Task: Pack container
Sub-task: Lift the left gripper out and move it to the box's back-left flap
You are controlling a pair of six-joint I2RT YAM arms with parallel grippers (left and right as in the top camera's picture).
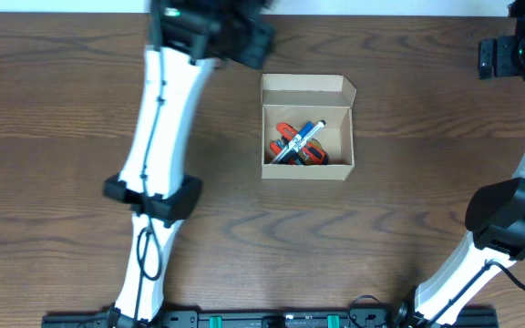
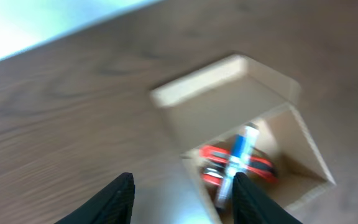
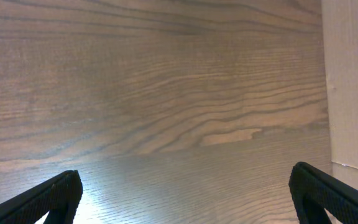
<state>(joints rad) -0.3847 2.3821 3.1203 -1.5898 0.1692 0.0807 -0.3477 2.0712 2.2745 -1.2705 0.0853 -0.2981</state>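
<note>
Overhead: container (image 1: 306, 171) flap folded back at 12 o'clock, interior exposed for packing; marker (image 1: 301, 139) laid across orange items (image 1: 287, 134); left gripper (image 2: 184, 199) jaws parted, empty; right gripper (image 3: 185, 193) wide, empty.

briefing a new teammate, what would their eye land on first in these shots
The open tan container sits at the middle of the table, its flap lid folded back toward the far edge. Inside, a blue marker lies crossed over orange-red items. The left claw hangs open near the box's far-left corner; the right claw gapes wide above the table at the far right.
</note>
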